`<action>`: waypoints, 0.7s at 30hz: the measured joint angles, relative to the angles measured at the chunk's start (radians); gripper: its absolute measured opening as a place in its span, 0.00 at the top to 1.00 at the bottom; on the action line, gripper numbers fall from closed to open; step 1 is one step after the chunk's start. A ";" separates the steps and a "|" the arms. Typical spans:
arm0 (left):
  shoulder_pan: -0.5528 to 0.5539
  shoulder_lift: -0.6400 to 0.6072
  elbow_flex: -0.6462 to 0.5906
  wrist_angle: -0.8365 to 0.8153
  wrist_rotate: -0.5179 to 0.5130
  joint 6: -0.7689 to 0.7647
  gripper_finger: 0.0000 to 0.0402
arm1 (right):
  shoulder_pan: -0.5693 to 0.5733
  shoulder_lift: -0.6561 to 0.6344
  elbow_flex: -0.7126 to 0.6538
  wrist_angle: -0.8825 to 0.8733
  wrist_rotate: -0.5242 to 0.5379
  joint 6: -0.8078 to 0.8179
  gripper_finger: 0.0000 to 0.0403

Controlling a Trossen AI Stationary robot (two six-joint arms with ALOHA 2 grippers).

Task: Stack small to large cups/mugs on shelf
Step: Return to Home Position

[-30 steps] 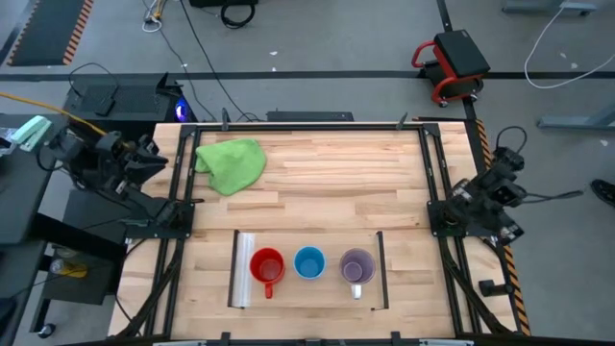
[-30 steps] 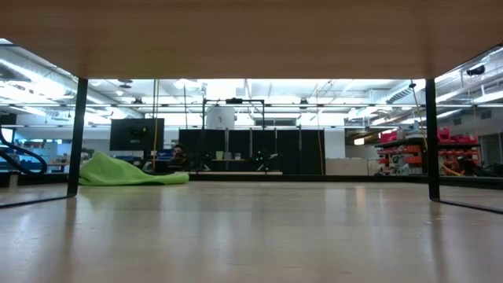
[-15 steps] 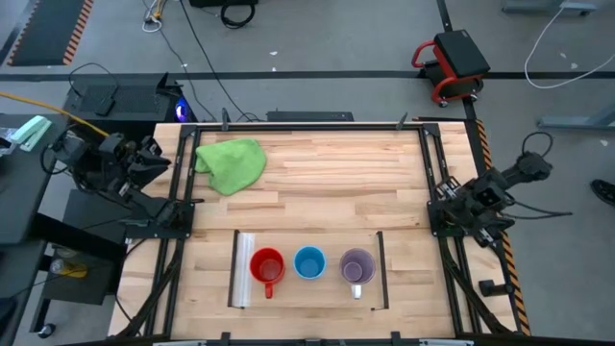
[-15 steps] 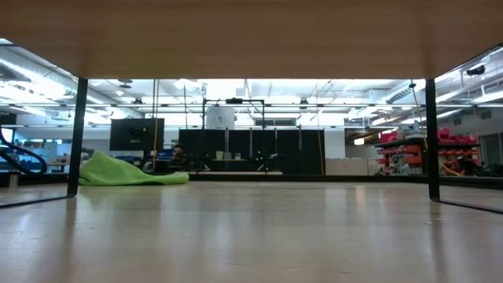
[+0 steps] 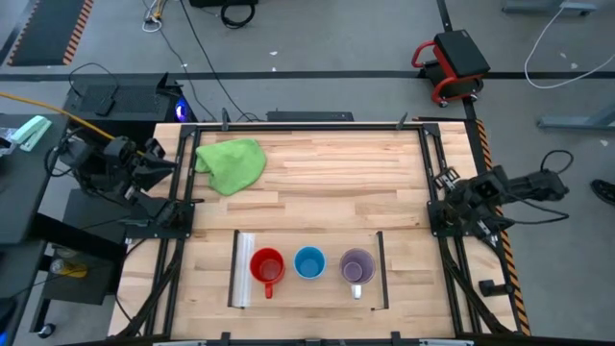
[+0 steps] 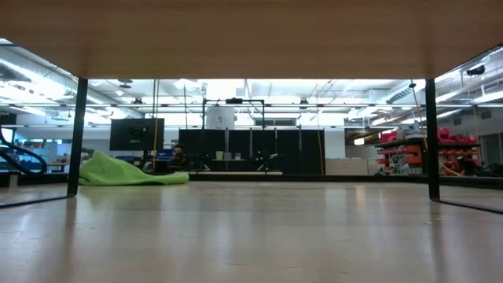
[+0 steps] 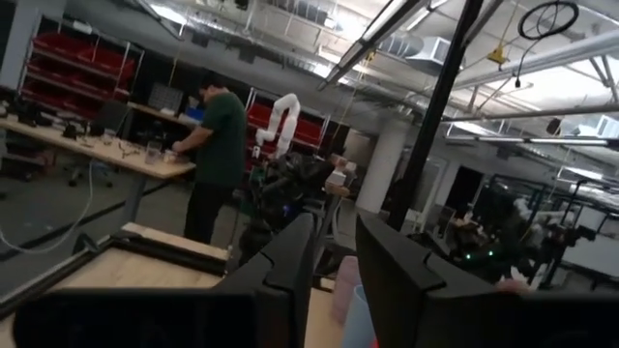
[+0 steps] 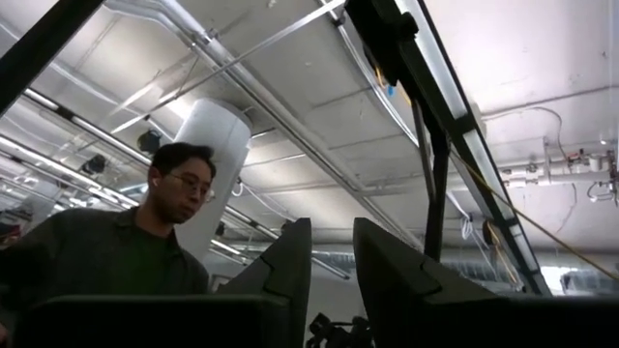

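In the high view three cups/mugs stand upright in a row on the shelf (image 5: 307,288), near the table's front edge: a red mug (image 5: 266,266) with its handle toward the near edge, a light-blue cup (image 5: 308,262) and a purple mug (image 5: 356,266) with a pale handle. The shelf lies between a silvery rail (image 5: 244,282) and a thin dark rail (image 5: 381,282). My left gripper (image 5: 161,161) hangs open at the table's left edge, and my right gripper (image 5: 448,183) hangs open at the right edge. Both are far from the cups, with nothing between their fingers (image 7: 290,266) (image 8: 290,256).
A green cloth (image 5: 232,163) lies crumpled at the far left of the table; it also shows in the low view (image 6: 130,171). Dark frame bars (image 5: 425,173) run along the table's sides. A person (image 7: 218,145) stands beyond the table, and a person (image 8: 135,242) is close behind the right arm.
My right arm has swung about its base at the table's right edge. Its raised rear part has gone from the far side out toward the right, and the gripper end has turned toward the table. The cups and the cloth have stayed in place.
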 joint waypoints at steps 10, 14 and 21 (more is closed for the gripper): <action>0.001 0.000 -0.022 0.013 -0.034 0.014 0.80 | -0.104 0.000 0.000 0.095 -0.047 0.111 0.78; 0.001 0.000 -0.012 0.008 -0.034 0.027 0.79 | -0.125 0.000 0.000 0.116 -0.076 0.158 0.78; 0.001 0.000 -0.016 0.015 -0.041 0.024 0.77 | -0.148 0.000 -0.095 0.402 -0.090 0.197 0.78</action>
